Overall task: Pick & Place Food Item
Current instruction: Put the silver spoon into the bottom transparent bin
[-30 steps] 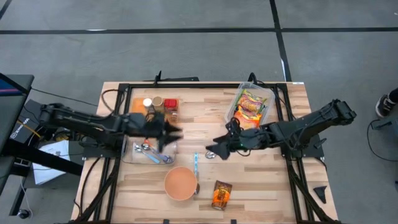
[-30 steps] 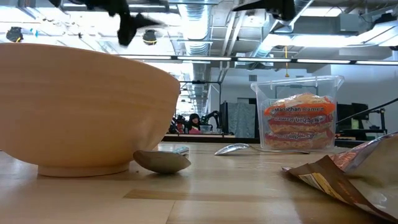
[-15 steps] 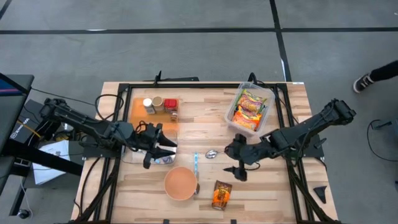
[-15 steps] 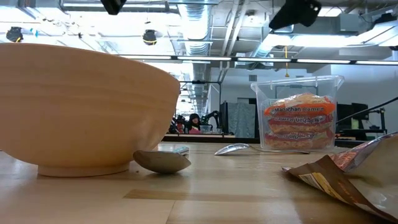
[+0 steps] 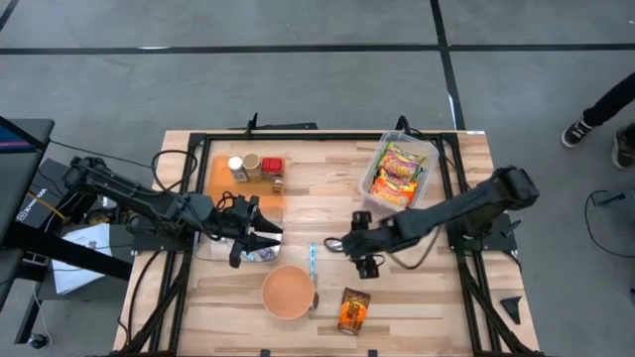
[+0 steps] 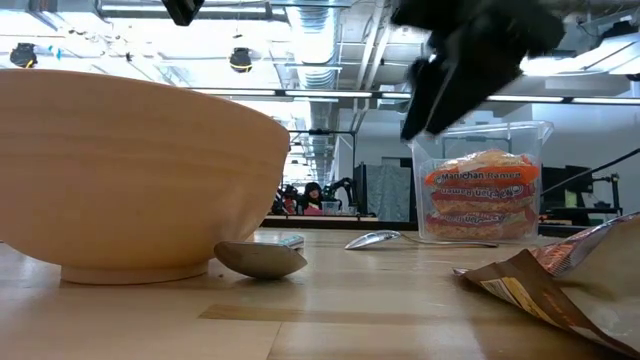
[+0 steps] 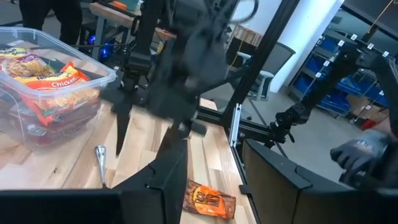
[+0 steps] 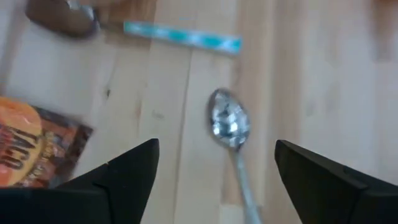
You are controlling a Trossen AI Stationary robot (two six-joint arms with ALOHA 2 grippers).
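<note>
High view: the right tool (image 5: 349,245), spread and empty, hovers over the spoon (image 8: 229,126) on the bench (image 5: 466,169); the snack packet (image 5: 353,310) lies nearby. Next: descend and grasp.

Grey concrete floor (image 5: 298,89) with dark seams, wooden table (image 5: 327,198), ceiling pipes and lights (image 6: 330,40), blue shelving (image 7: 323,62)
</note>
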